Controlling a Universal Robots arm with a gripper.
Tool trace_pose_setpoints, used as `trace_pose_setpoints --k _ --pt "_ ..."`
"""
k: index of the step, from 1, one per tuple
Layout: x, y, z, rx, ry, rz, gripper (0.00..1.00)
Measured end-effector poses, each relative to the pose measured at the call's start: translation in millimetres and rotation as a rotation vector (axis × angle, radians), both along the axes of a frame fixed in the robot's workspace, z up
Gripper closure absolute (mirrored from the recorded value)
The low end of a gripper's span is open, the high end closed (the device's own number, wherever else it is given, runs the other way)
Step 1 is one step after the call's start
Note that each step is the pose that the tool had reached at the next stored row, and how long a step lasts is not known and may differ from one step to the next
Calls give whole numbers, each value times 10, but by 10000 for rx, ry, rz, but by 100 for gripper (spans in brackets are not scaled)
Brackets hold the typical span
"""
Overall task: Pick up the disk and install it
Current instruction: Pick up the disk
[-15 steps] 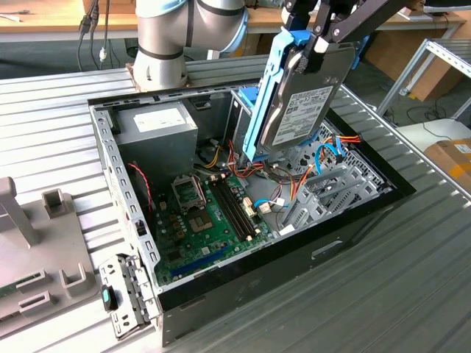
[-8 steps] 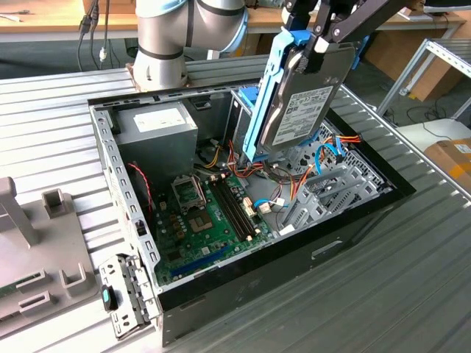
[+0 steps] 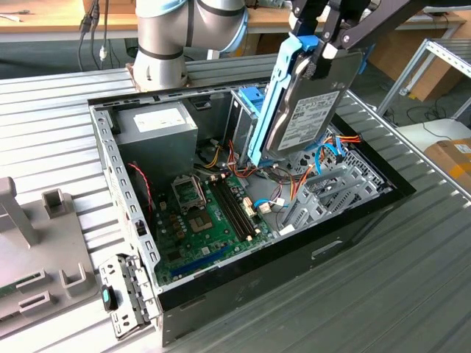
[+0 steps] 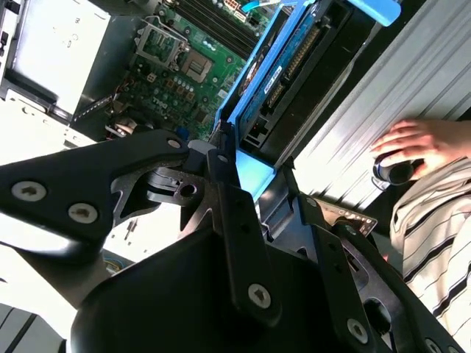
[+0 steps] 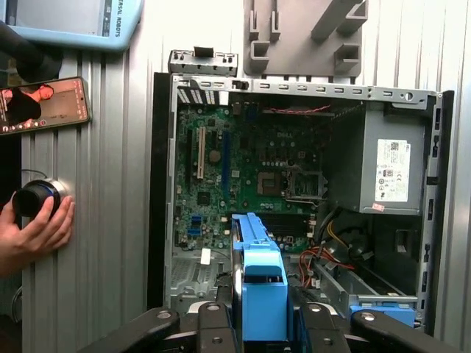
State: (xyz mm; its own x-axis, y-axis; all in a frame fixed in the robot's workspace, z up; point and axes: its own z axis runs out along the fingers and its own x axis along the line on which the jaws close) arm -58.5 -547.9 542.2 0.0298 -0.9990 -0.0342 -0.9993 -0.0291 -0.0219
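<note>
The disk (image 3: 313,110), a grey-silver drive with a white label and a bright blue bracket along its edge, hangs upright above the open computer case (image 3: 110,147). My gripper (image 3: 324,55) is shut on its upper end, fingers clamped on the grey body beside the blue bracket. The disk's lower end hovers over the orange and blue cables by the drive bay (image 3: 331,184). In the second wrist view the disk (image 4: 294,73) runs away from my black fingers (image 4: 228,191). In the first wrist view the blue bracket (image 5: 261,279) sits between the fingers, above the motherboard (image 5: 243,169).
A grey power supply (image 3: 158,125) fills the case's back corner. A grey fixture block (image 3: 37,250) lies at the exterior view's left. A person's hand (image 5: 33,232) holds a black knob (image 5: 33,198) on the ribbed table beside the case, near a phone (image 5: 44,103).
</note>
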Motion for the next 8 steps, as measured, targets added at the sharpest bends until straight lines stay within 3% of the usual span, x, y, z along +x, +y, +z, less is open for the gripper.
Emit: trace_pose_setpoints --k 3,8 --pt "6 -30 -2 -1 0 0 64" --pt "7 -34 -2 -1 0 0 64"
